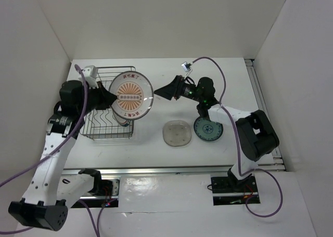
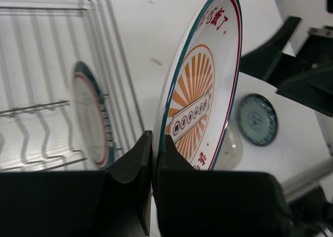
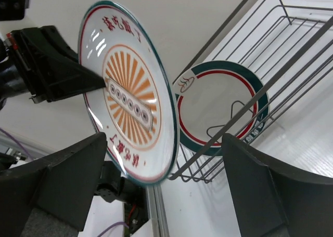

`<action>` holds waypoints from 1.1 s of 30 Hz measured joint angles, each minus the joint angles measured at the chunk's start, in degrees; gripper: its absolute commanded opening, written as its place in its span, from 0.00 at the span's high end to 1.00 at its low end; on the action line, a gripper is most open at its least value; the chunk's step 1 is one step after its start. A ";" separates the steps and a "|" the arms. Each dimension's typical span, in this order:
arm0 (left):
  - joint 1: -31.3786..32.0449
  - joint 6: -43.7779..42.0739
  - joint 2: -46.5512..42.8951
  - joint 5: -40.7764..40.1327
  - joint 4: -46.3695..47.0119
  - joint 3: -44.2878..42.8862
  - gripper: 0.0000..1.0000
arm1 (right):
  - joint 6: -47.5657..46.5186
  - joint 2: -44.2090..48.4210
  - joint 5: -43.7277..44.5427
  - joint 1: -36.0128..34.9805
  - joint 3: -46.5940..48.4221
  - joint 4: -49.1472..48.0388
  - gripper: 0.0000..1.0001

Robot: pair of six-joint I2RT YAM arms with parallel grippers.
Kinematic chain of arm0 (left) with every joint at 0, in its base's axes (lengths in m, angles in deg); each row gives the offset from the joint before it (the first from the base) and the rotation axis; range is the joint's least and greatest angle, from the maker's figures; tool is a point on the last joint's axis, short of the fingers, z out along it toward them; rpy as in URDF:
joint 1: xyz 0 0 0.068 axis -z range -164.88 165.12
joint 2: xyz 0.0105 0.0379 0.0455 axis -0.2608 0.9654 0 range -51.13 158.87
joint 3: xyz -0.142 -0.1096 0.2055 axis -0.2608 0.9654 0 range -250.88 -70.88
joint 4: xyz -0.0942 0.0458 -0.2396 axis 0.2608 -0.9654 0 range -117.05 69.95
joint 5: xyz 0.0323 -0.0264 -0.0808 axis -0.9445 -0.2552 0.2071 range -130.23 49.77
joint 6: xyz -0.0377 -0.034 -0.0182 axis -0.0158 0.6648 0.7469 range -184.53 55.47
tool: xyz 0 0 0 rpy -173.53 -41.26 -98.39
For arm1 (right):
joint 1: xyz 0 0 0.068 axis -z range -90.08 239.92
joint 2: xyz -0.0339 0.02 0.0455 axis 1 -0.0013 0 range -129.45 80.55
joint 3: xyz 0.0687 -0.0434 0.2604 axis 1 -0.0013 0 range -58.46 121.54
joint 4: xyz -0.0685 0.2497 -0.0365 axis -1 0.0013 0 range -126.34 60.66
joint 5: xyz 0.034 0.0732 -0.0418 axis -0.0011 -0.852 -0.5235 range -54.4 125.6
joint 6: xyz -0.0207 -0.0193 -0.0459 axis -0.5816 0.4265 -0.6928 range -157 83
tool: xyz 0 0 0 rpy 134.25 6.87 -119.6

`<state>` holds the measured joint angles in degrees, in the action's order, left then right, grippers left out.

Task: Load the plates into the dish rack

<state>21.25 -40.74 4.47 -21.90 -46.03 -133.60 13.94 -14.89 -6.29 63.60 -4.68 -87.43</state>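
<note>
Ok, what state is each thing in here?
White round plate with orange sunburst centre: lifted, gripped at rim.
Dark wire dish rack: holds one plate.
White plate with red rim band: standing in rack.
Translucent beige plate: flat on table.
Teal-blue patterned plate: flat on table.
Left end effector: shut on sunburst plate.
Right end effector: open, empty.

White table [image 1: 156,143], white walls [image 1: 156,18] on three sides

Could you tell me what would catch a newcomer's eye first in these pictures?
The orange sunburst plate dominates, gripped at its rim by the left hand over the right edge of the dish rack. The open right hand faces it from the right. A banded plate stands in the rack; a beige plate and a blue plate lie on the table.
</note>
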 measured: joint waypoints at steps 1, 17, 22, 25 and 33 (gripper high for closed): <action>0.00 -0.13 -1.53 -3.15 -1.07 0.02 1.00 | -0.66 0.17 0.33 -0.07 0.00 0.35 0.00; -0.11 -3.39 -11.21 -53.53 -9.77 -3.04 1.00 | -11.02 8.70 3.02 0.63 -0.92 13.46 0.00; -0.11 -4.66 -10.69 -56.00 -9.27 -0.72 1.00 | -11.61 9.01 2.23 1.81 -2.16 14.51 0.00; -0.11 -5.33 -9.42 -55.19 -8.72 0.94 1.00 | -11.63 9.66 1.79 2.69 -3.15 14.75 0.00; -0.11 -5.75 -7.10 -49.22 -6.58 4.55 1.00 | -11.37 11.37 0.37 4.68 -5.49 14.25 0.00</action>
<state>21.14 -46.49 -2.64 -71.13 -52.61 -129.05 2.58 -3.52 -5.92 68.27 -10.16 -73.18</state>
